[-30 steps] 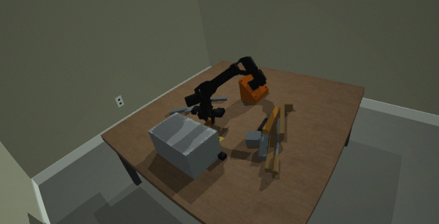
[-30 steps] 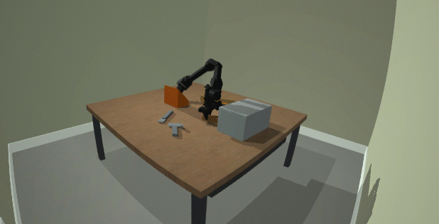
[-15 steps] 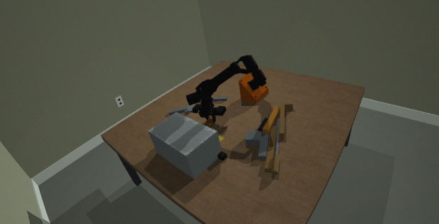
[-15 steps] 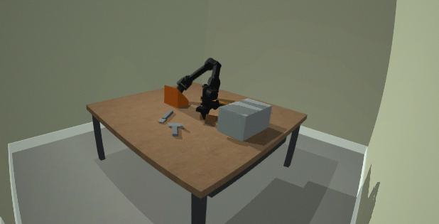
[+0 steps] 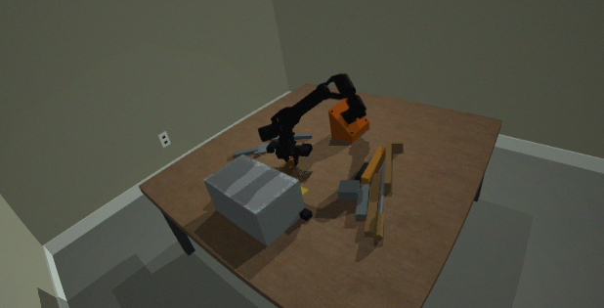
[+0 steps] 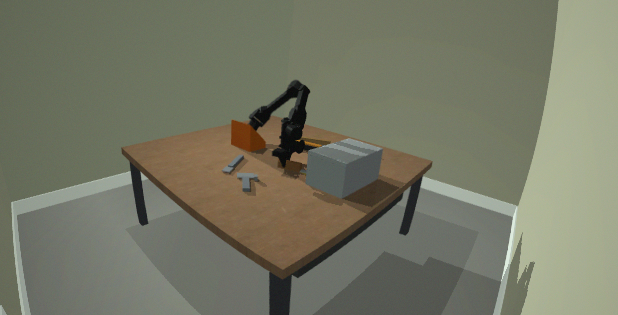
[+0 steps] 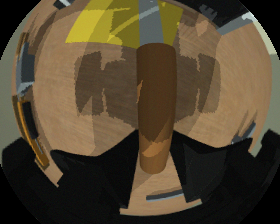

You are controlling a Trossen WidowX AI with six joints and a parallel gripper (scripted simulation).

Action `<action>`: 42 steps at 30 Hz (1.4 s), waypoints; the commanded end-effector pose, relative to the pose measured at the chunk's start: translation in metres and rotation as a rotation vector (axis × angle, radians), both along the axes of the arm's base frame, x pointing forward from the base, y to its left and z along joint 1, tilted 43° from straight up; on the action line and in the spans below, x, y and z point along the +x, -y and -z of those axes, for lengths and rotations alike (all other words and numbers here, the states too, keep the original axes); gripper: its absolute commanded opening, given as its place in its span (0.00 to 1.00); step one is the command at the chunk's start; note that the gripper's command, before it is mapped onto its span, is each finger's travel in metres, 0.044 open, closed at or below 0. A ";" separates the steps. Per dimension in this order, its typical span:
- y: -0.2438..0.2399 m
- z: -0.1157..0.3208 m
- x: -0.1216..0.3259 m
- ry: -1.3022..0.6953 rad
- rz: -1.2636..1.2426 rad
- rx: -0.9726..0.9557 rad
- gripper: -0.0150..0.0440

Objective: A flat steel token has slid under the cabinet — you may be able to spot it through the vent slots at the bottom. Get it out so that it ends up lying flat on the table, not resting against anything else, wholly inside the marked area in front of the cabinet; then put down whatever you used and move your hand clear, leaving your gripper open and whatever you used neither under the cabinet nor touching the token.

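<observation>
My gripper [image 5: 292, 161] [image 6: 282, 160] [image 7: 152, 132] is shut on the brown handle [image 7: 157, 100] of a tool, just in front of the cabinet. The tool's grey shaft [image 7: 150, 25] extends from the handle's far end, over the yellow marked area [image 7: 93, 25] in the wrist view. The marked area [image 5: 304, 191] shows only as a small corner beside the cabinet in the top view. The grey cabinet [image 5: 280, 214] [image 6: 327, 174] stands on the table. The tool's far end is cut off in the wrist view. I cannot make out the steel token in any view.
A wooden rack with an orange bar [image 5: 373, 164] stands across from the cabinet, with a grey block [image 5: 349, 190] beside it. A small black block [image 5: 306, 214] is at the cabinet's corner. A grey T-shaped piece [image 6: 246, 181] and a grey bar [image 6: 233, 164] lie near the orange base [image 6: 244, 136].
</observation>
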State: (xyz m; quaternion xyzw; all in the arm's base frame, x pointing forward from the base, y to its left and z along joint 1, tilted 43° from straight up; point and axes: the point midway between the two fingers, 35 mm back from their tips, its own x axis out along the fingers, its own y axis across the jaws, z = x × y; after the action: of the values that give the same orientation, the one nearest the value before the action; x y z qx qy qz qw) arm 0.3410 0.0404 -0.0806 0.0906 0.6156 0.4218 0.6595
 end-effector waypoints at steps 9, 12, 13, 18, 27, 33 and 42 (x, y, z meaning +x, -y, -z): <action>0.007 0.005 -0.015 -0.003 0.000 0.001 0.25; 0.008 0.006 -0.019 -0.003 0.000 0.001 0.25; 0.009 0.006 -0.020 -0.003 0.000 0.001 0.25; 0.012 0.008 -0.026 -0.004 0.000 0.001 0.25; 0.018 0.012 -0.038 -0.004 0.000 0.000 0.25; 0.022 0.014 -0.046 -0.004 0.000 0.000 0.25; 0.028 0.018 -0.058 -0.005 0.000 -0.001 0.25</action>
State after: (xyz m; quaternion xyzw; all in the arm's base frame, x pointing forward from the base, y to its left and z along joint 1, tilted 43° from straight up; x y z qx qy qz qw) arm 0.2892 0.0141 -0.0967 0.0897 0.6169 0.4208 0.6590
